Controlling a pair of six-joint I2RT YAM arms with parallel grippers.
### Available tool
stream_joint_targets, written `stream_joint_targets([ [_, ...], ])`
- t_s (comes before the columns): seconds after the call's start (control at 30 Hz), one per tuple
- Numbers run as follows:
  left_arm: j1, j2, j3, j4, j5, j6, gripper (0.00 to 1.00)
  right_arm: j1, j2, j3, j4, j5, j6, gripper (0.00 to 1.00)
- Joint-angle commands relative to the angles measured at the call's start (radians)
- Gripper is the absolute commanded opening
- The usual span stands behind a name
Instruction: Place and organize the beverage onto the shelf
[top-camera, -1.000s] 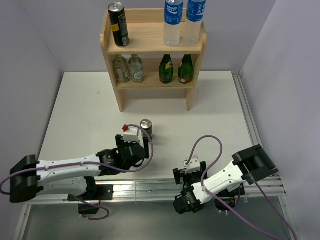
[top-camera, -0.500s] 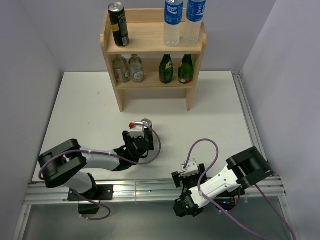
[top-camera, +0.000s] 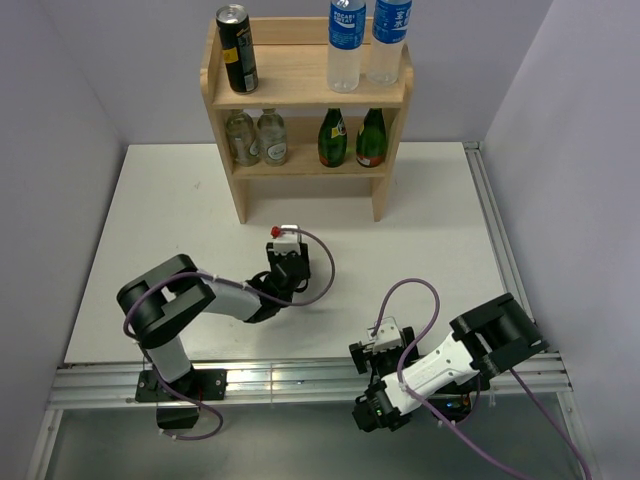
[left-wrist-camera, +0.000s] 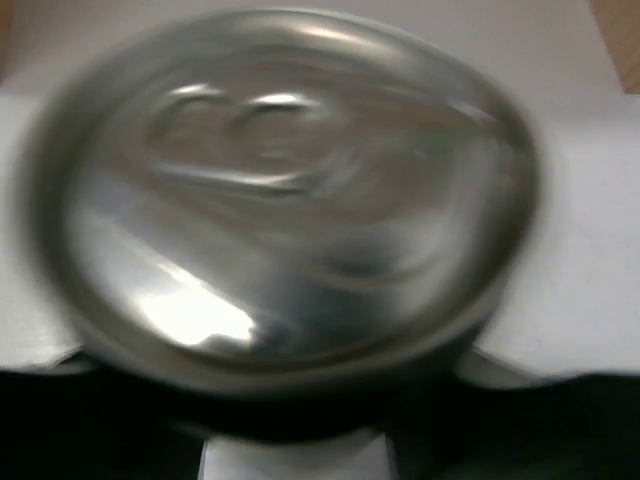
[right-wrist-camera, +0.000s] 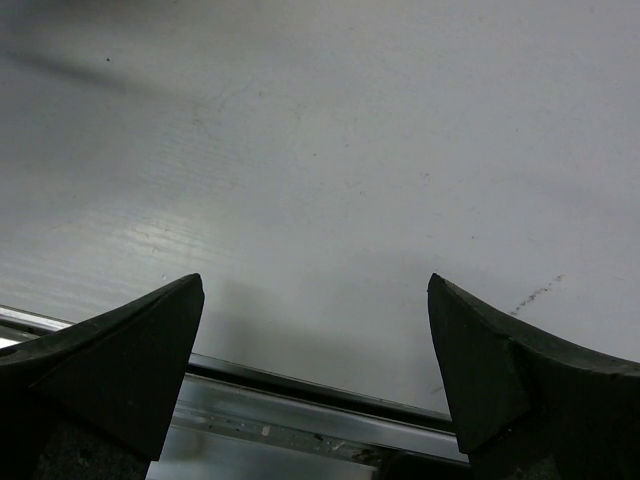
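Can (left-wrist-camera: 280, 200), round silver-topped metal, under left pincer (top-camera: 290, 264), hold: cannot tell; centre jaws before lifting. Right pincer (right-wrist-camera: 315, 290) wide at near bench (top-camera: 180, 200) edge.

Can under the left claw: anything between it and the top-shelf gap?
Nothing visible. Bare table lies between the loose can and the shelf; the top-tier gap between the shelved can and water bottles is free.

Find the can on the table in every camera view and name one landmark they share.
Left wrist: the can fills the picture, its silver top blurred.
Top view: hidden under the left end effector, mid-table in front of the shelf.
Right wrist: not in it.
Shared landmark: the white table, seen in all three.
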Motion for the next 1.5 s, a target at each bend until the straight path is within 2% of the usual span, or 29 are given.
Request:
stream_joint_targets([
  [0.0, 0.04, 0.018, 0.05, 0.065, -0.009, 0.051, 0.27, 0.008, -0.002, 0.002, 0.007, 0.014, 0.531, 1.0],
  [0.03, 0.049, 0.02, 0.056, 0.043, -0.04, 0.045, 0.03, 0.008, 0.001, 0.004, 0.004, 0.016, 0.534, 1.0],
  [0.17, 0.061, 0.0, 0.085, -0.021, -0.04, 0.068, 0.0, 0.008, 0.007, 0.002, -0.005, 0.017, 0.552, 1.0],
  [0.2, 0.061, -0.044, 0.099, -0.052, -0.036, 0.074, 0.0, 0.008, 0.004, 0.002, -0.007, 0.017, 0.556, 1.0],
  [0.33, 0.06, -0.224, 0.203, -0.312, -0.043, 0.07, 0.0, 0.008, 0.001, -0.001, -0.001, 0.017, 0.556, 1.0],
  [0.37, 0.06, -0.253, 0.294, -0.37, -0.045, 0.076, 0.0, 0.008, 0.002, -0.001, 0.001, 0.017, 0.556, 1.0],
  [0.4, 0.066, -0.297, 0.351, -0.503, -0.048, 0.095, 0.0, 0.008, 0.004, -0.001, 0.001, 0.019, 0.556, 1.0],
  [0.53, 0.094, -0.318, 0.666, -0.723, -0.017, 0.195, 0.0, 0.008, 0.009, 0.01, 0.001, 0.023, 0.551, 1.0],
  [0.57, 0.1, -0.308, 0.799, -0.747, -0.016, 0.252, 0.0, 0.008, 0.01, 0.012, 0.002, 0.025, 0.549, 1.0],
  [0.63, 0.112, -0.255, 0.943, -0.839, -0.023, 0.304, 0.0, 0.009, 0.015, 0.013, 0.015, 0.03, 0.542, 1.0],
  [0.67, 0.114, -0.229, 1.091, -0.871, -0.031, 0.347, 0.0, 0.011, 0.015, 0.015, 0.018, 0.034, 0.537, 1.0],
  [0.73, 0.129, -0.151, 1.235, -0.957, -0.034, 0.385, 0.0, 0.009, 0.024, 0.015, 0.028, 0.037, 0.534, 1.0],
  [0.77, 0.135, -0.121, 1.366, -0.984, -0.034, 0.413, 0.0, 0.009, 0.028, 0.021, 0.03, 0.04, 0.539, 1.0],
  [0.83, 0.15, -0.046, 1.488, -1.043, -0.037, 0.436, 0.0, 0.009, 0.036, 0.028, 0.025, 0.04, 0.537, 1.0],
  [0.87, 0.155, -0.025, 1.584, -1.054, -0.033, 0.453, 0.0, 0.009, 0.039, 0.039, 0.019, 0.042, 0.537, 1.0],
  [1.03, 0.172, 0.08, 1.746, -1.034, -0.036, 0.548, 0.0, 0.02, 0.044, 0.044, -0.021, 0.036, 0.568, 1.0],
  [1.47, 0.253, 0.215, 1.865, -0.934, 0.021, 0.586, 0.0, 0.049, 0.075, 0.047, -0.057, 0.013, 0.637, 1.0],
])
